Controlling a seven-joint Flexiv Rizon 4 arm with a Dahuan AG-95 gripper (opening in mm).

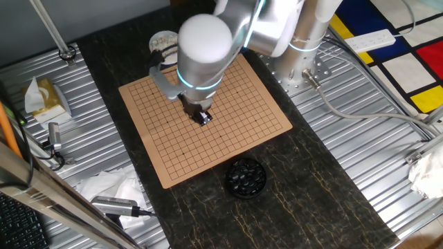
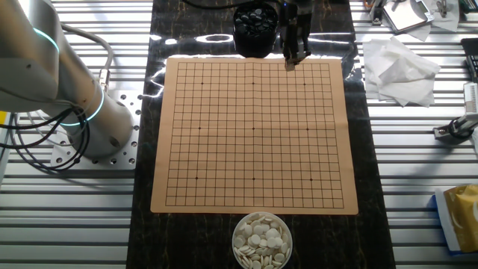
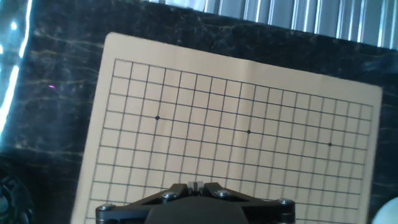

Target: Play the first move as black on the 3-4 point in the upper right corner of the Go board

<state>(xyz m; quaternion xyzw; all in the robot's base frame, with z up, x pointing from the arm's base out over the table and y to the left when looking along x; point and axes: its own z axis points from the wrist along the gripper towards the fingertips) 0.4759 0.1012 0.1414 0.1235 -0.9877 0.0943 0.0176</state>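
In the other fixed view, arm base (image 2: 82, 112) sits far left on the ribbed metal, beside the dark mat. Go board (image 2: 254, 187) lies flat mid-mat, with no stones on the visible grid. White stones (image 2: 261, 239) are heaped in a bowl just off the board's near edge. The round black bowl (image 2: 254, 49) of black stones is just off the far edge. Gripper (image 2: 291, 63) hangs just right of that bowl, over the board's far edge toward the right corner. In one fixed view it hangs over the board, so it is raised rather than touching. In the hand view the fingertips (image 3: 208, 186) are drawn nearly together. No black stone is pinched between them. The only black stones seen are in the bowl. The 3-4 point (image 2: 313, 84) is one step from the upper-right star dot (image 2: 305, 84), an unmarked crossing just below and right of the gripper. Crumpled tissue (image 2: 399, 71) lies right of the mat, well apart from the board.
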